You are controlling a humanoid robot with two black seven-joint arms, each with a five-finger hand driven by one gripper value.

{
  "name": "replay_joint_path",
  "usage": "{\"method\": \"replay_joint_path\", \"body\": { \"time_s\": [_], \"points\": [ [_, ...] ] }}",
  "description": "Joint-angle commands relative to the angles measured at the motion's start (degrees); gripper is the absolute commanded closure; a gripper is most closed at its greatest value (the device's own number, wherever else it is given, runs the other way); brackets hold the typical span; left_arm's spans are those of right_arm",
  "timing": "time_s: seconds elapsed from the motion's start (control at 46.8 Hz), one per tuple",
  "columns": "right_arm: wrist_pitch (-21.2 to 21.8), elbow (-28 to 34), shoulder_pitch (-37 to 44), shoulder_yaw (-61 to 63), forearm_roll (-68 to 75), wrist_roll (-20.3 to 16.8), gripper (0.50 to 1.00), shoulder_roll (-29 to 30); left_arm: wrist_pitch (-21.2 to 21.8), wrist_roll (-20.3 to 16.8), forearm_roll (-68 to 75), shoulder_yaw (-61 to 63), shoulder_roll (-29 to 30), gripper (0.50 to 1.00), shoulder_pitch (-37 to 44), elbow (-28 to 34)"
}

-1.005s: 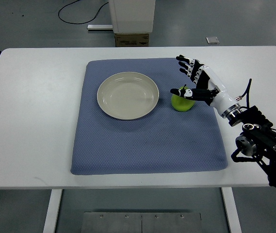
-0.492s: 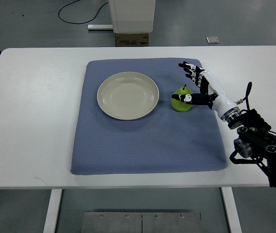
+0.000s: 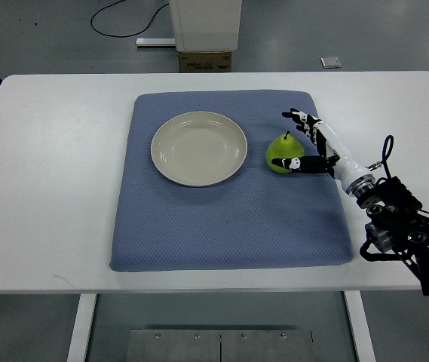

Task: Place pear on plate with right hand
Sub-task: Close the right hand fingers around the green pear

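A green pear stands on the blue mat, just right of a round cream plate. My right hand comes in from the right edge and sits against the pear's right side. Its fingers are spread behind and beside the pear and its thumb touches the pear's front. The hand is not closed around the pear. The plate holds nothing. The left arm does not show.
The mat lies on a white table. A white machine base with a brown box stands beyond the table's far edge. A small grey object lies on the floor at the back right.
My right hand has drawn lower and to the right, and its thumb has slid from on top of the pear to its front right side. The pear stays in place.
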Motion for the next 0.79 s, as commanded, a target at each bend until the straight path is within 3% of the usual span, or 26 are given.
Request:
{"method": "replay_joint_path", "body": {
  "time_s": [0.0, 0.492, 0.684, 0.77],
  "points": [
    [0.0, 0.1, 0.0, -0.1, 0.0, 0.0, 0.500, 0.0, 0.1, 0.0, 0.0, 0.0, 0.0, 0.500, 0.0, 0.0],
    [-0.5, 0.2, 0.0, -3.0, 0.0, 0.0, 0.511, 0.4, 0.0, 0.0, 0.1, 0.0, 0.0, 0.500, 0.0, 0.0],
    [-2.1, 0.2, 0.0, -3.2, 0.0, 0.0, 0.668, 1.1, 0.0, 0.0, 0.0, 0.0, 0.0, 0.500, 0.0, 0.0],
    [-2.1, 0.2, 0.0, -3.2, 0.0, 0.0, 0.703, 1.1, 0.0, 0.1, 0.1, 0.0, 0.0, 0.500, 0.0, 0.0]
  ]
}}
